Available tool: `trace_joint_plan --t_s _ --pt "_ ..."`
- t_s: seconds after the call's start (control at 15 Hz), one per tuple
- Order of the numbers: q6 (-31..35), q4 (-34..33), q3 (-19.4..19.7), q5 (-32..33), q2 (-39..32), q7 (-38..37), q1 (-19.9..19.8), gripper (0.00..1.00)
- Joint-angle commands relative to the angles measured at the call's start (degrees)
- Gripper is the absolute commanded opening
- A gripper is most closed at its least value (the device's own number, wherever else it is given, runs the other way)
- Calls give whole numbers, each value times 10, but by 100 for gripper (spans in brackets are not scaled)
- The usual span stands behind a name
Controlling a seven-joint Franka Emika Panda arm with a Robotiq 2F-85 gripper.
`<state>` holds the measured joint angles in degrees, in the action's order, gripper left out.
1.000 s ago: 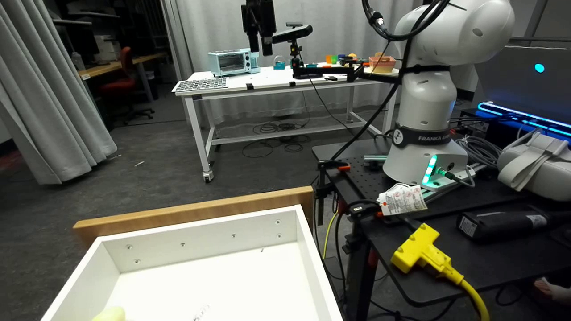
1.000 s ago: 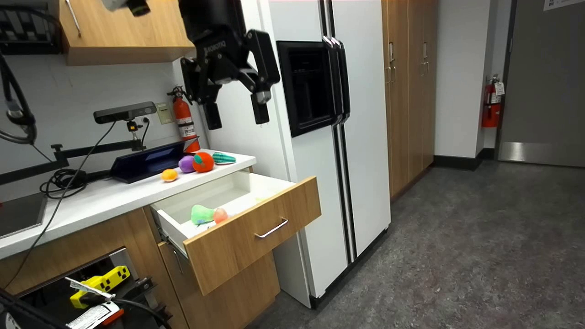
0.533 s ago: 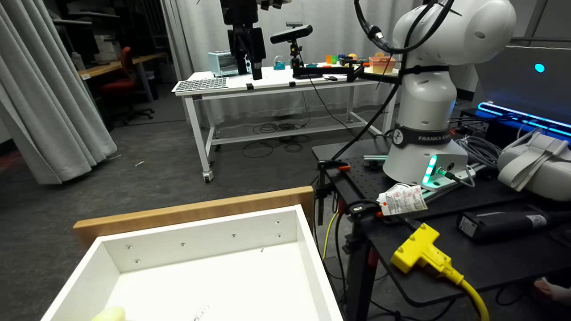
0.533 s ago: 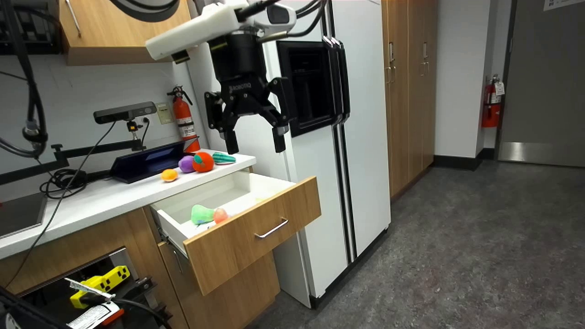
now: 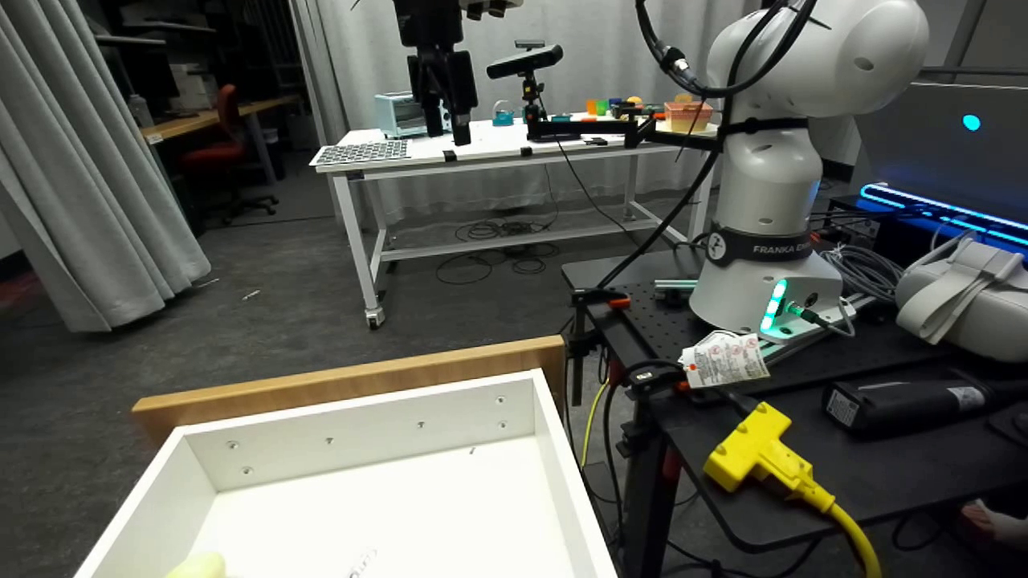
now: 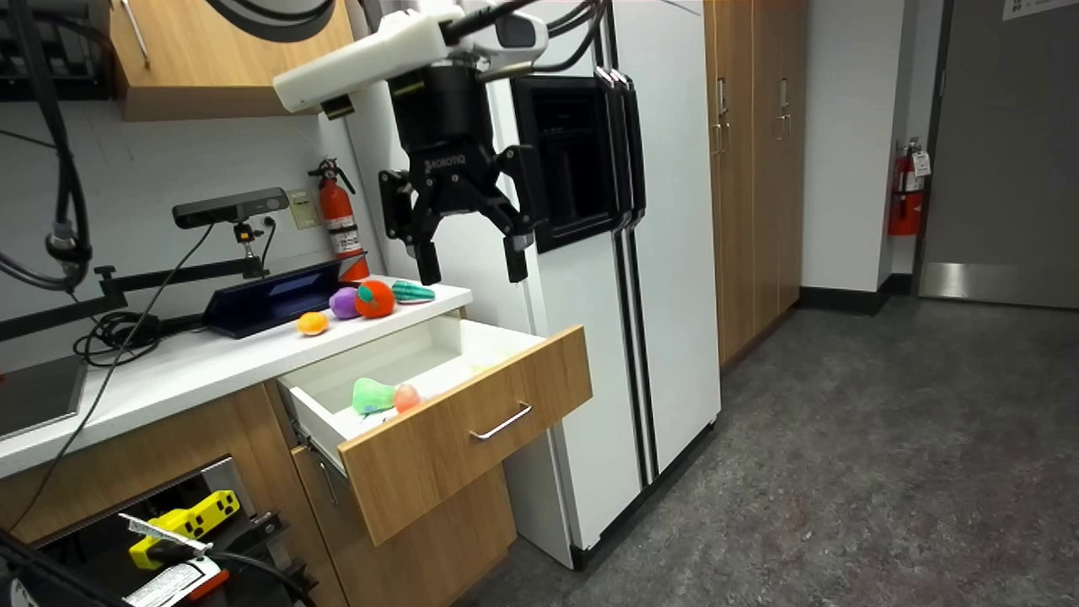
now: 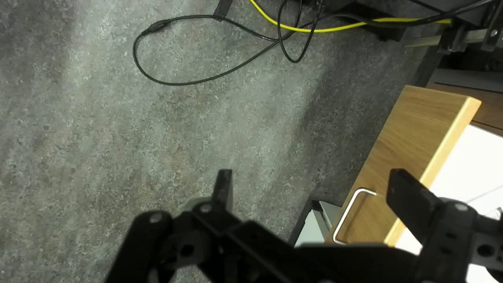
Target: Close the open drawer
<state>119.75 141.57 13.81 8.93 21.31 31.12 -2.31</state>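
The gripper (image 6: 473, 268), parted around nothing, has the drawer (image 6: 438, 447) below it and, in the wrist view, rightward, the long front (image 7: 401, 157) aslant past one finger (image 7: 410, 200), so lowering should precede the push.

The drawer (image 6: 426, 464) stands wide open, drawn well out of its wooden cabinet (image 6: 447, 539), so from the room I can look straight down into a broad, shallow box with white walls and a white bottom. Its front panel (image 5: 353, 385) is light brown wood with a visible grain, taller than the white wall behind it and reaching past the box at both ends, with a slim silver bar handle (image 6: 505, 424) set across the outer face. A runner (image 6: 319, 447) shows along one outer side, and small screw heads dot the inside of the front wall.
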Motion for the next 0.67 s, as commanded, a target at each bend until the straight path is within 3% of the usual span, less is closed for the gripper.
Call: trace_joint_plan --t_s 0.0,0.6 --pt "22 -4 -14 -12 -33 10 7 100" --pt "137 -41 -66 -31 -186 -1 23 100"
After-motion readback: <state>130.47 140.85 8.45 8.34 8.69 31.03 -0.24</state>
